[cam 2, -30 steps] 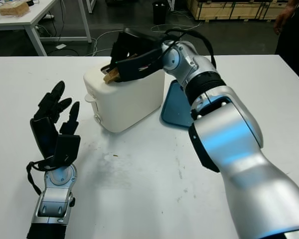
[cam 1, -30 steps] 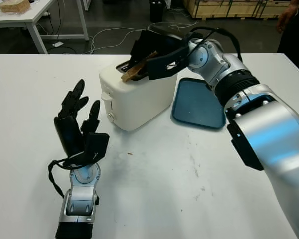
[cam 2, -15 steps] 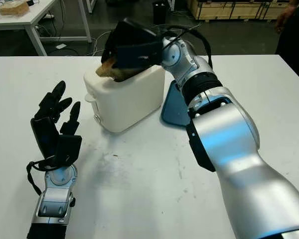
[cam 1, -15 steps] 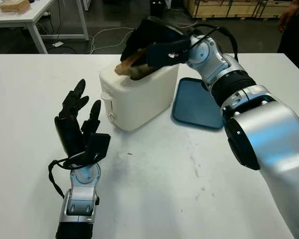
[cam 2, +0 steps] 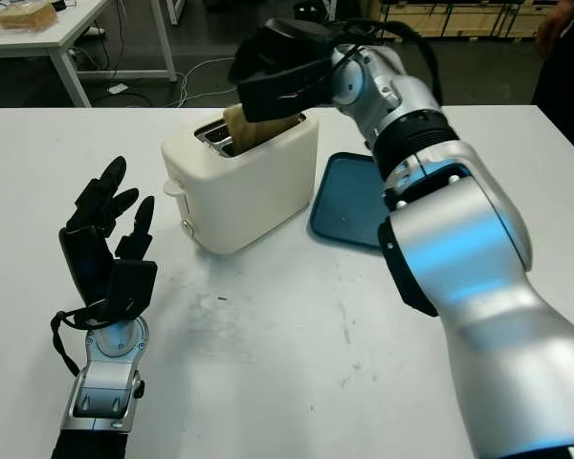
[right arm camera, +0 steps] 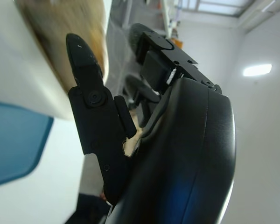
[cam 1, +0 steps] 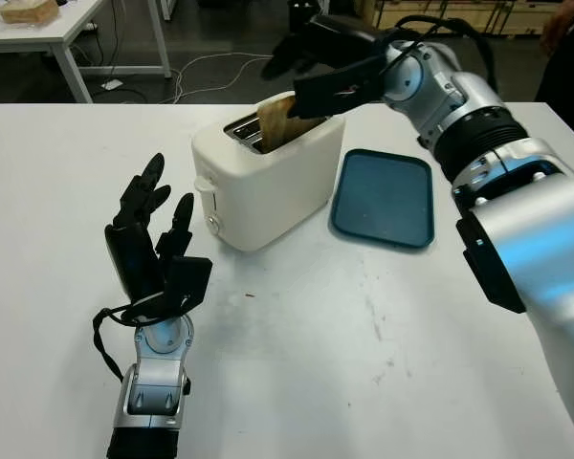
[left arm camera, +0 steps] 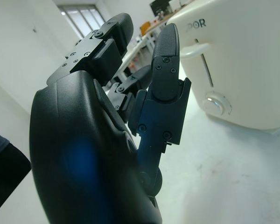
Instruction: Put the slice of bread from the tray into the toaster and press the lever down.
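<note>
A white surface (cam 1: 383,382) carries everything in the scene. At its middle a white toaster (cam 1: 268,186) is seen, set at an angle, with its lever (cam 1: 204,184) on the end turned toward the left hand and a round knob (cam 1: 211,224) below it. Just beside the toaster, on the right arm's side, a blue tray (cam 1: 383,198) lies flat with nothing on it.

The bread (cam 1: 279,120) is found in the toaster's slot, standing upright with its upper part sticking out above the top. The lever is seen high on its track, not pressed down.

The right hand (cam 1: 327,69) is held above the toaster, just over the bread, with its fingers extended and nothing gripped between them; whether a fingertip touches the bread cannot be told. In the right wrist view the bread (right arm camera: 74,37) is seen close behind one finger (right arm camera: 91,93).

The left hand (cam 1: 153,239) is held upright over the surface, near the toaster's lever end but apart from it, open and holding nothing.
</note>
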Controlling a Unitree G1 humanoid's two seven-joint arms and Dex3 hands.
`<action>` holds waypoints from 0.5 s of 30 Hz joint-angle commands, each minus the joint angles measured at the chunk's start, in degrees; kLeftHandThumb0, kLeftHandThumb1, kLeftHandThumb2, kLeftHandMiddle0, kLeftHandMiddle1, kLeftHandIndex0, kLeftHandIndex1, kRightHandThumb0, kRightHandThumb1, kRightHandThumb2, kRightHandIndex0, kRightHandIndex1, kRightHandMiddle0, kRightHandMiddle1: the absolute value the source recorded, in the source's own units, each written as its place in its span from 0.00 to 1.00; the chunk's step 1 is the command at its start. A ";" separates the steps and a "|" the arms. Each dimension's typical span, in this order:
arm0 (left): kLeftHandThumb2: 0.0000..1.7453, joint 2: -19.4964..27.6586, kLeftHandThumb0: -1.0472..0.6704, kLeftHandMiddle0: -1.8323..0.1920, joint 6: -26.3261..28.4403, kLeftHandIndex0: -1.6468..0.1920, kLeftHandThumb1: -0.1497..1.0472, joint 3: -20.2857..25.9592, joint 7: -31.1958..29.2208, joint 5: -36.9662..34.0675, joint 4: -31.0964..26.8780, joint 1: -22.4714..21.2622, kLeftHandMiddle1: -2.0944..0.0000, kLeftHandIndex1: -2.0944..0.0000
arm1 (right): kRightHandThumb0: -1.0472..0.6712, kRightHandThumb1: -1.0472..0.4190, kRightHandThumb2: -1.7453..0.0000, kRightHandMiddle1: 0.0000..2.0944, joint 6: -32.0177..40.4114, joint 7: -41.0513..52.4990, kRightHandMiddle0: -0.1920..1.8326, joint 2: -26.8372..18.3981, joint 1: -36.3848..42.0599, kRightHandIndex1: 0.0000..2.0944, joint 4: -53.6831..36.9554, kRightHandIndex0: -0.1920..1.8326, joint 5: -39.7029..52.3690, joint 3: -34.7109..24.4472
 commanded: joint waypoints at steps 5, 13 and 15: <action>0.12 -0.29 0.33 0.59 -0.61 0.52 0.89 -0.17 -0.16 -0.24 -0.41 0.27 0.78 1.00 | 0.21 0.11 0.99 0.00 -1.03 -2.37 0.37 -1.25 1.71 0.23 0.21 0.19 -0.74 1.28; 0.12 -0.47 0.33 0.59 -0.41 0.52 0.89 -0.51 0.28 0.48 -0.29 0.29 0.78 1.00 | 0.24 0.09 0.98 0.00 -1.87 -8.27 0.33 -2.56 3.57 0.30 -0.66 0.13 2.61 -1.66; 0.12 -0.35 0.33 0.59 -0.37 0.51 0.89 -0.55 0.17 0.45 -0.30 0.33 0.78 1.00 | 0.27 0.09 0.96 0.01 -3.65 -11.56 0.34 -3.26 5.19 0.31 -1.28 0.15 4.34 -3.85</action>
